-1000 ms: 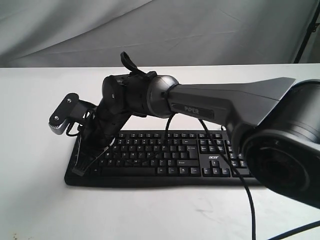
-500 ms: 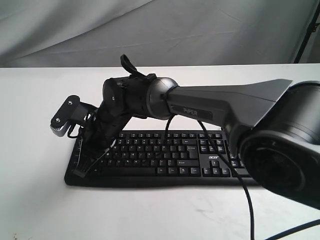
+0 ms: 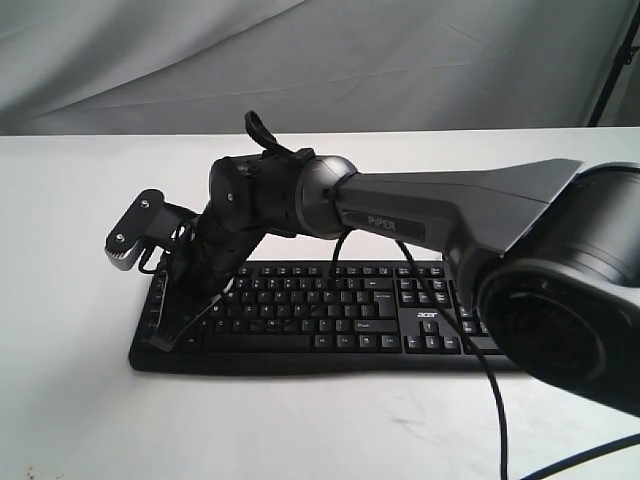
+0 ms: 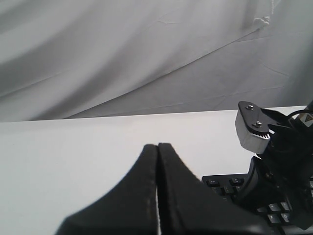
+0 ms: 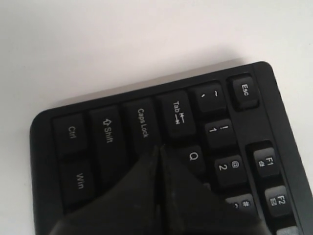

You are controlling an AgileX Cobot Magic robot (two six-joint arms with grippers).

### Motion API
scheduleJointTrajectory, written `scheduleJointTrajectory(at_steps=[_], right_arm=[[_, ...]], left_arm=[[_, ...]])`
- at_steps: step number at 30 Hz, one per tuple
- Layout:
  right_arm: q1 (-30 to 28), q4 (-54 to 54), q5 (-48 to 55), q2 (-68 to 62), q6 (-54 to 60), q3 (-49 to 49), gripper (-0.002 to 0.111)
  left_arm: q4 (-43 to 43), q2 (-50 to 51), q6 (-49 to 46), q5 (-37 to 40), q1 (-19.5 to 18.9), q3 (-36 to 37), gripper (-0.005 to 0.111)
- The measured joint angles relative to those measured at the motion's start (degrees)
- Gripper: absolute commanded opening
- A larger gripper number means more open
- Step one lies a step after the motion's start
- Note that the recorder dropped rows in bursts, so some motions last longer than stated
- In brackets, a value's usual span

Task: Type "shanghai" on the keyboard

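Observation:
The black keyboard (image 3: 330,310) with white legends and an "acer" logo lies on the white table. My right arm reaches across it to its left end. There my right gripper (image 3: 165,333) points down, shut and empty. In the right wrist view its tips (image 5: 159,149) meet just below the Caps Lock key (image 5: 142,122), beside Q (image 5: 194,156); the keys under the fingers are hidden. My left gripper (image 4: 157,146) is shut and empty above bare table, left of the keyboard's corner (image 4: 220,182). It does not show in the exterior view.
The white table (image 3: 70,400) stretches on all sides of the keyboard. A grey cloth backdrop (image 3: 400,60) hangs behind. A black cable (image 3: 492,390) drops from the right arm across the number pad side. The right wrist camera (image 3: 135,228) juts out left of the arm.
The right wrist and its shut gripper have shifted slightly to the right over the keyboard's left end. The keyboard has not moved.

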State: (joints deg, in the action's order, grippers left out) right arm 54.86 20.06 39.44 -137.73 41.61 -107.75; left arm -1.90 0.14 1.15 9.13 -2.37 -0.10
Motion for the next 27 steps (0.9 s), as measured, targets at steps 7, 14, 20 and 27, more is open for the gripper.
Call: scheduleJointTrajectory(at_steps=[7, 14, 20, 27], right_arm=[[-0.1, 0.5, -0.2, -0.1, 0.0, -0.2, 0.0], [-0.5, -0.9, 1.5, 1.3, -0.4, -0.2, 0.0], [-2.5, -4.8, 2.9, 8.4, -3.1, 2.8, 0.0], [-8.6, -3.4, -2.8, 16.8, -3.5, 19.8, 0.0]], left_arm=[[0.0, 0.0, 0.0, 0.0, 0.0, 0.0, 0.0], [0.0, 0.0, 0.0, 0.0, 0.0, 0.0, 0.0], [0.0, 0.0, 0.0, 0.0, 0.0, 0.0, 0.0], [0.0, 0.0, 0.0, 0.0, 0.0, 0.0, 0.0]])
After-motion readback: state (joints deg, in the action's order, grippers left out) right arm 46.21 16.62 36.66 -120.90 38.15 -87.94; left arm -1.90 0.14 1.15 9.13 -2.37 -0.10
